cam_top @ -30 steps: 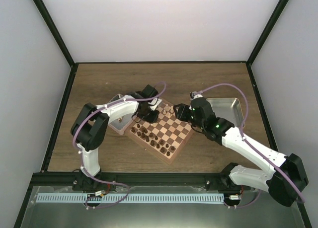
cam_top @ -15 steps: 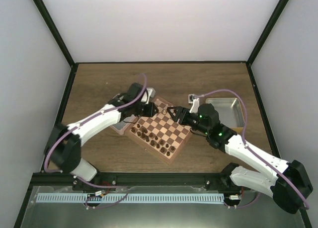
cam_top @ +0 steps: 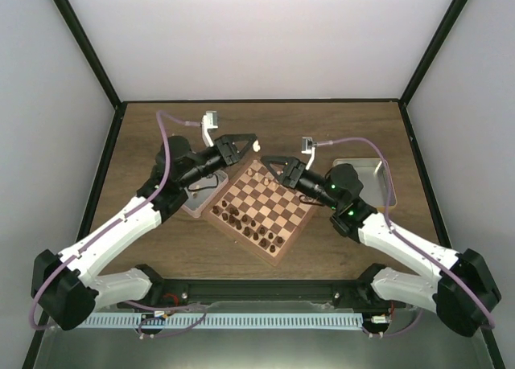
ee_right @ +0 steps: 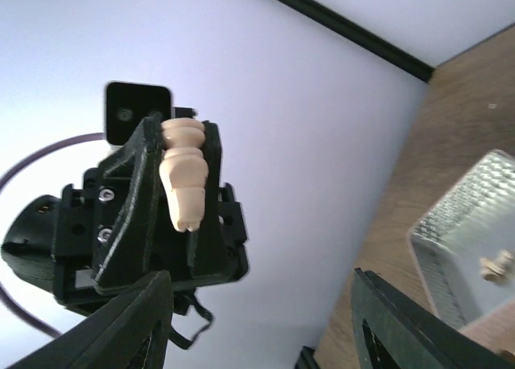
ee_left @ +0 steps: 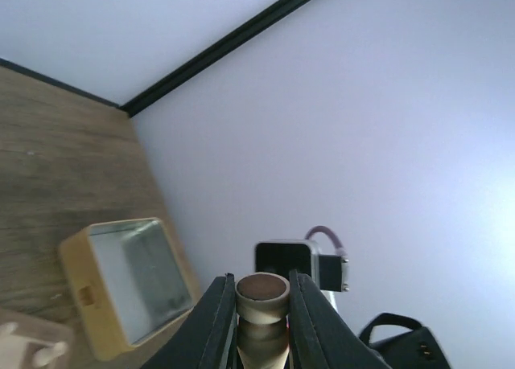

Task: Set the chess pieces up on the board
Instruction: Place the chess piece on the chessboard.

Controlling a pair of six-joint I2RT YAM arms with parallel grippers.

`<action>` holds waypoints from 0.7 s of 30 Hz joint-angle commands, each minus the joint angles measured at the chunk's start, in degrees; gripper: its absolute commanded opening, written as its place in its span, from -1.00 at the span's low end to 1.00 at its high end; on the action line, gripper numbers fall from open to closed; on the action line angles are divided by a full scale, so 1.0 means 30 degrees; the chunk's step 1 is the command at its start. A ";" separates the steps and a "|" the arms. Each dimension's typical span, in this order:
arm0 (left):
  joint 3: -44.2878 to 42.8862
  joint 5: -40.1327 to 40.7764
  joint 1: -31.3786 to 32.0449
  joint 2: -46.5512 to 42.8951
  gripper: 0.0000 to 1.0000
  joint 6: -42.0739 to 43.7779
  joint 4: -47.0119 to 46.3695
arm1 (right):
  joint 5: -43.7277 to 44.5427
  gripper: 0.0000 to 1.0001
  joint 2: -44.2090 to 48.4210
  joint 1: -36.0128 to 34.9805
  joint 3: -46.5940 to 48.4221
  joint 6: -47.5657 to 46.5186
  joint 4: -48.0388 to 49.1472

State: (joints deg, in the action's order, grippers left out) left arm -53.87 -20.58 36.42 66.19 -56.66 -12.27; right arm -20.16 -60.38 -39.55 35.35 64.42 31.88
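Observation:
The board [cam_top: 273, 212] lies tilted in mid-table. Dark pieces [cam_top: 241, 219] line its near-left side, and a few light chess pieces [cam_top: 257, 174] stand at its far corner. My left gripper [cam_top: 251, 142] is raised above the board's far corner and shut on a light beige piece [cam_top: 257, 145]. In the left wrist view that piece [ee_left: 261, 305] sits base-out between the pads. The right wrist view also shows it [ee_right: 183, 172]. My right gripper [cam_top: 273, 168] is open and empty, and faces the left gripper at a short distance. Its fingers [ee_right: 129, 321] are spread wide.
A silver metal tray [cam_top: 378, 170] lies right of the board and also shows in the left wrist view [ee_left: 76, 252]. A small tray [cam_top: 191, 210] lies left of the board. In the right wrist view it [ee_right: 451, 224] holds a light piece [ee_right: 493, 266]. Dark frame posts border the table.
The left gripper has risen off the board. The left one swung back and up with the light piece. The right one turned toward it with its jaws open.

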 commanded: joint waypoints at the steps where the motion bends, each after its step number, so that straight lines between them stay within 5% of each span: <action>1: 0.0255 -0.0996 0.0074 -0.0109 -0.77 -0.3032 -0.3740 | -0.1537 0.24 -0.0767 0.0058 0.1928 0.1431 0.3084; 21: 0.0750 -0.1479 0.0075 -0.0297 -0.77 -0.3780 -0.4804 | -0.1648 -0.45 -0.1925 0.0058 0.3420 0.1241 0.3590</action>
State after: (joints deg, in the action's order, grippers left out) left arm -52.27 -24.29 36.42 65.60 -67.31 -24.32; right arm -25.54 -65.95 -39.55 42.72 69.30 40.62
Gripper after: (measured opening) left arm 0.162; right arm 0.290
